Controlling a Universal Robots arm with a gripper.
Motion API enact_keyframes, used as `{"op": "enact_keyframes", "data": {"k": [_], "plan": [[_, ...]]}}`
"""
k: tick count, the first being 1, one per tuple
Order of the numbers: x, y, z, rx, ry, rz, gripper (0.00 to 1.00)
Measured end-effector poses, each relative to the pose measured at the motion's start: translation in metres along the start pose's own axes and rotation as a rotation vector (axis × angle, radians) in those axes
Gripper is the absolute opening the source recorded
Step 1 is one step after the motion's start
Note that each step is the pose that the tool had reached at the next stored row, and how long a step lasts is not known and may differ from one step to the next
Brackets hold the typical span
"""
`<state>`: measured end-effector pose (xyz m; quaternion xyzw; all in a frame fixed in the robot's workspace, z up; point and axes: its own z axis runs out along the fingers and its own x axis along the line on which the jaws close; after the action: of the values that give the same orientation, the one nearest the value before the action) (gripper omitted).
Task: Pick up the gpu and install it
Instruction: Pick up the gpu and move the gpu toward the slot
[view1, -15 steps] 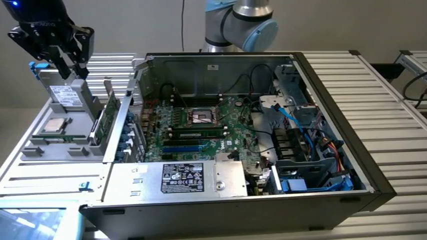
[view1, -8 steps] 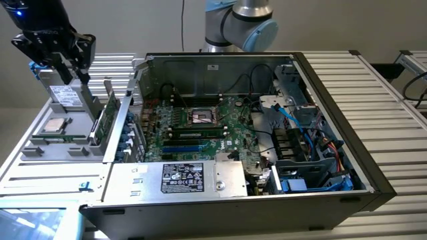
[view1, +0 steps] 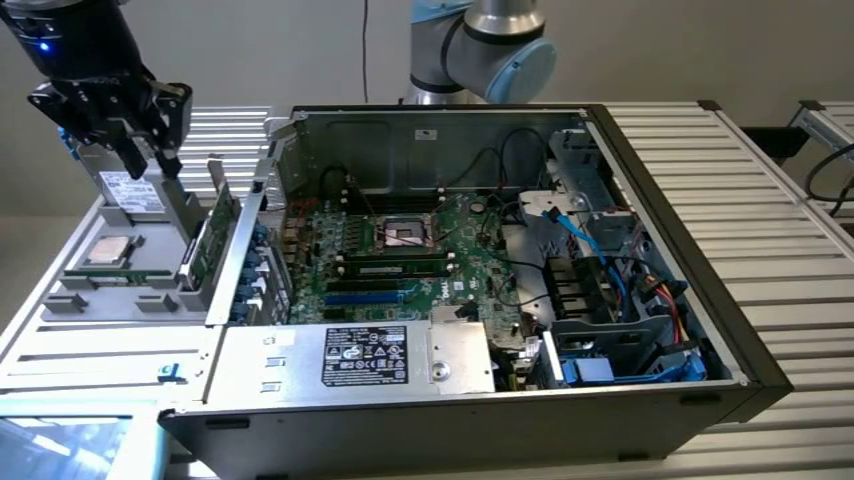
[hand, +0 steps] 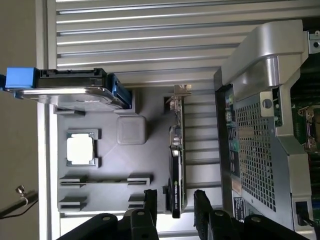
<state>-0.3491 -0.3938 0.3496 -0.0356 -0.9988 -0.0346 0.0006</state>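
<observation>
At the exterior view's upper left your open, empty hand (view1: 151, 165) hovers over the upright gpu (hand: 176, 155): likely light, stiff, fragile, so pinch its flat faces.

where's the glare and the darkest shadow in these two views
Exterior view: the glossy pale-blue panel at the lower corner on that view's left is washed out, and the black claw is a dark mass. Wrist view: the white square chip and the table rails at the bottom take the strongest glare; the chip looks bleached.
</observation>
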Motion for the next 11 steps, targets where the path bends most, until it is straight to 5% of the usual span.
{"op": "enact_keyframes", "data": {"k": [2, 8, 11], "plan": [[0.000, -0.0009, 0.0035, -0.0054, 0.0001, 0.000, 0.44], [0.000, -0.0017, 0.0144, -0.0055, -0.0002, 0.002, 0.44], [0.000, -0.0019, 0.0181, 0.0010, -0.0006, 0.003, 0.44]]}}
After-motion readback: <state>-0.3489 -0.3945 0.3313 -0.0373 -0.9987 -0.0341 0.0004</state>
